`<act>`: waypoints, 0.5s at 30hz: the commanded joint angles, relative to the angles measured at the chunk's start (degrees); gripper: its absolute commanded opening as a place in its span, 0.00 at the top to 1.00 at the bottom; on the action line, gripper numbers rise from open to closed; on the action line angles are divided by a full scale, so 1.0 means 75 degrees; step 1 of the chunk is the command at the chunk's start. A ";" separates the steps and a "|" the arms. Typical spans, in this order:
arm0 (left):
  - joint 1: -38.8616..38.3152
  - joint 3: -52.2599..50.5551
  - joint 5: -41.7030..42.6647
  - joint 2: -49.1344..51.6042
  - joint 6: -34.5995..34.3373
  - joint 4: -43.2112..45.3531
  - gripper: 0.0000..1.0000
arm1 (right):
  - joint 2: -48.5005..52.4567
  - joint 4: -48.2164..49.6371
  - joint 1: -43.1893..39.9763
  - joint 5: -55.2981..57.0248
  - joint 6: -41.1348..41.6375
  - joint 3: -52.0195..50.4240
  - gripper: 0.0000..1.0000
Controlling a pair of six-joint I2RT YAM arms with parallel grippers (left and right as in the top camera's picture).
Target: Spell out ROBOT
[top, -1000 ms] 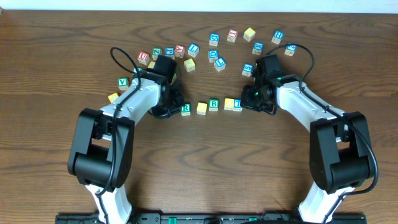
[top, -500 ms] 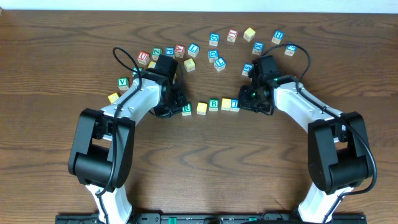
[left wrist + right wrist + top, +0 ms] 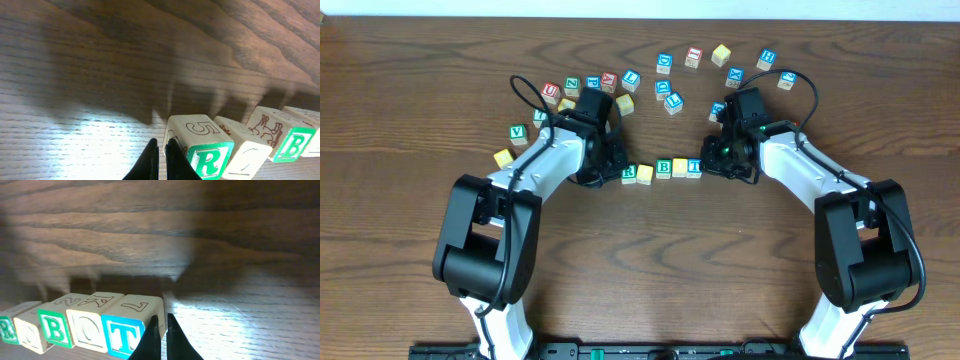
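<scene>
Left gripper [image 3: 159, 152] and right gripper [image 3: 161, 330], closed and empty, have pushed R [image 3: 214, 161] and T [image 3: 121, 336] inward from nine and three o'clock; we judge the spelling done

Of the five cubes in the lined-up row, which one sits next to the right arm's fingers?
The blue-printed T cube, at the row's end; the shut right fingers sit directly beside it, the other four farther off.
</scene>
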 commanded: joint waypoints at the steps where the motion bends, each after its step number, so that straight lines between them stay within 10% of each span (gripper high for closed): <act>1: -0.0003 -0.0029 0.0087 0.0052 0.0105 0.0073 0.92 | 0.0070 0.0052 0.0140 -0.0201 -0.0259 -0.0041 0.99; 15: -0.0006 -0.0029 0.0067 0.0052 0.0335 0.0440 0.93 | 0.0070 0.0189 0.0175 -0.0201 -0.0752 -0.0041 0.99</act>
